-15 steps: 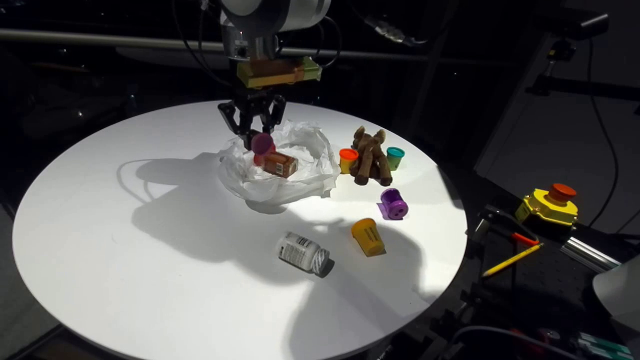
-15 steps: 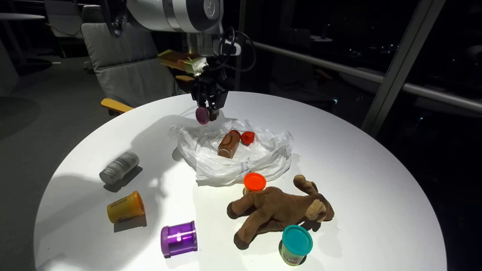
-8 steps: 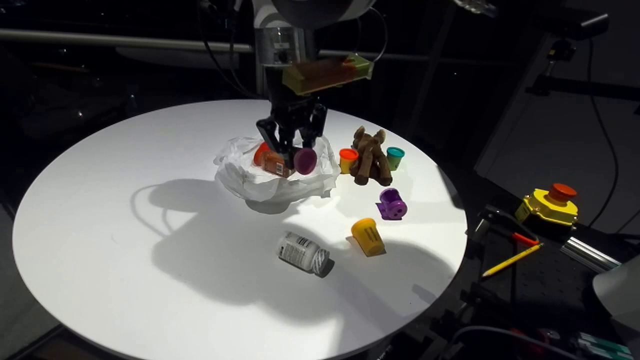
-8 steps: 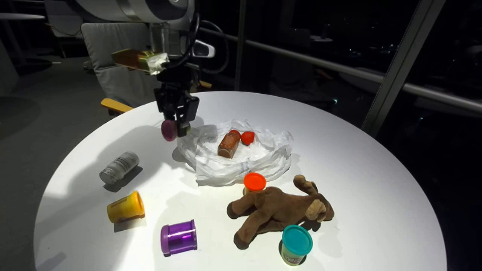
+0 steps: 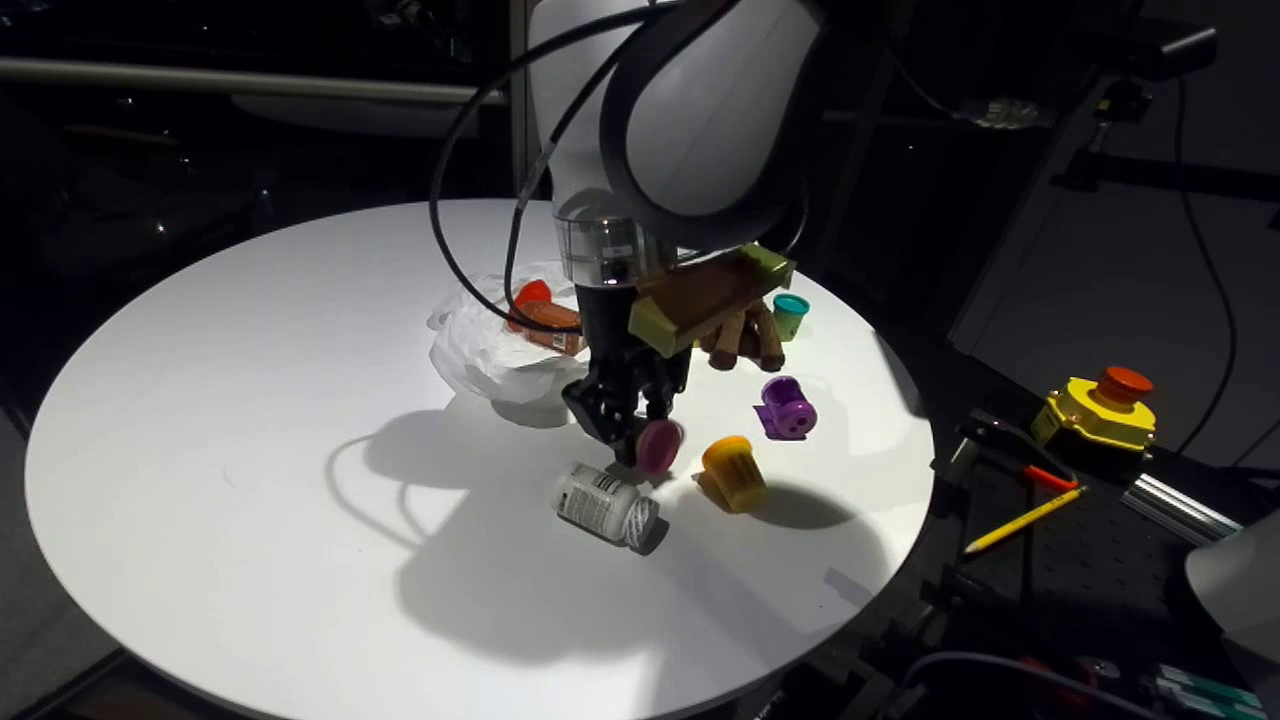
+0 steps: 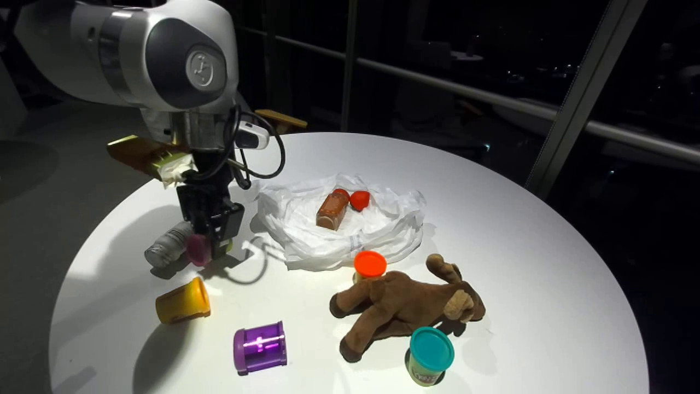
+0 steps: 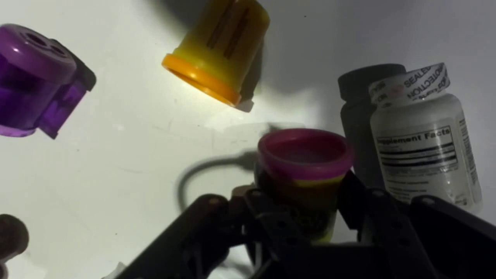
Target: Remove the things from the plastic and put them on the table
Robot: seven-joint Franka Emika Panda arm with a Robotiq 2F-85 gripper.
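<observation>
Wrist view shows the gripper [image 7: 303, 192] pinching a tub [image 7: 305, 169]; the brown block [image 6: 332, 210] appears only in both exterior views.

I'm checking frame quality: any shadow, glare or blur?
In both exterior views, shadows cross the round white table; in an exterior view, glare streaks the purple plastic container and the pink-lidded plastic tub looks blurred; in the wrist view, the black jaws look soft, but the heading on the white plastic bottle is legible.
</observation>
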